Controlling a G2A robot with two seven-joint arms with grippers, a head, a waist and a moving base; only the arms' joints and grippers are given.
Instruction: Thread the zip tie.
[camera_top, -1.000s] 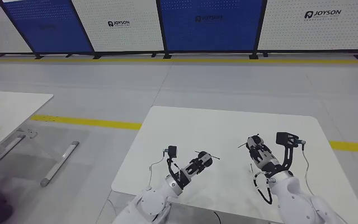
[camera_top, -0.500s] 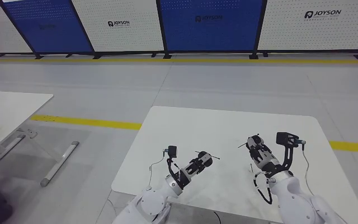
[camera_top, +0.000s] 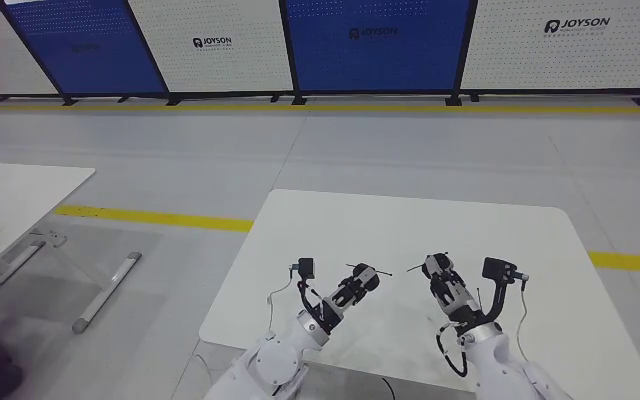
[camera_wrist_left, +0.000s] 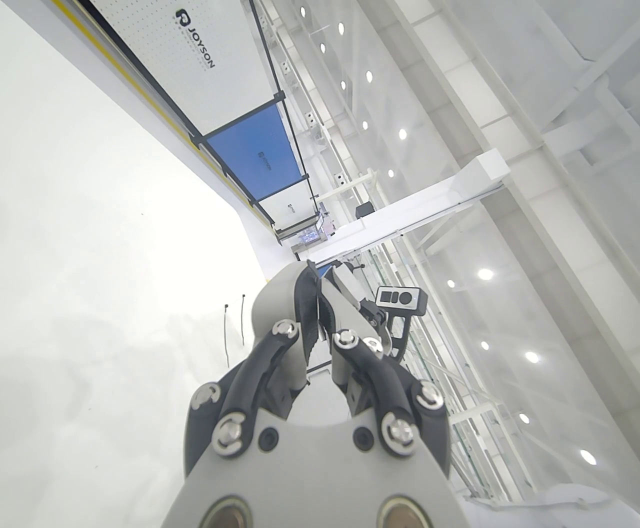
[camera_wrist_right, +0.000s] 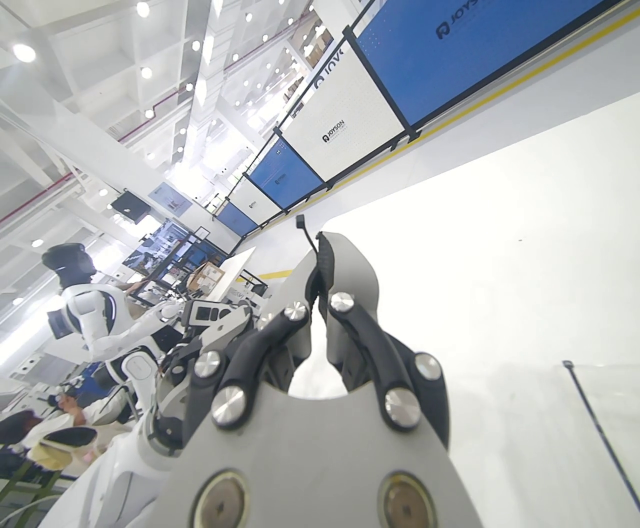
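Right gripper (camera_top: 431, 264) has slid in toward the left gripper (camera_top: 364, 276), which hasn't budged. Right one's clamped on the zip tie (camera_wrist_right: 302, 223), head poking out just past its fingertips. Left's pinched on a thin black strip (camera_top: 351, 267). Two spare ties (camera_wrist_left: 226, 332) lie on the table (camera_top: 400, 215) beyond it.

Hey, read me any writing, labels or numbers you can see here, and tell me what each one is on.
White and blue perforated wall panels: each carries a maker's logo with a short wordmark; it reads "JOYSON".
Framed poster in the hall: too small to read.
Black zip tie, right gripper, left gripper, white table: no print.
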